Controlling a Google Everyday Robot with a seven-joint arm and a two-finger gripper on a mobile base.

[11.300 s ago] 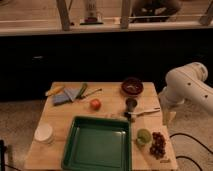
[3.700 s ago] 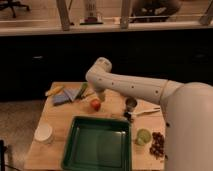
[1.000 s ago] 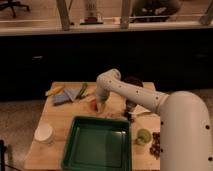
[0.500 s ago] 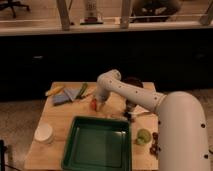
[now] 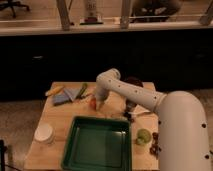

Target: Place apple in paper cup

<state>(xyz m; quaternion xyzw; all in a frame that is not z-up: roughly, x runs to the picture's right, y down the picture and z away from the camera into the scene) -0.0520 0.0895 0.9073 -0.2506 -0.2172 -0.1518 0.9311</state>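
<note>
The apple is a small red-orange fruit on the wooden table, just behind the green tray. My gripper is down at the apple and partly covers its right side. I cannot tell whether the apple is held. The white arm reaches in from the lower right across the table. The paper cup is short, wide and white. It stands upright at the table's front left, well away from the gripper.
A green tray fills the front middle. A light-green cup and dark grapes sit at the front right. A metal cup and a dark bowl lie beside the arm. A banana and a blue cloth lie at the back left.
The arm swung in from the right and came down at the apple. Over the last second it has barely moved, and the apple stays in place.
</note>
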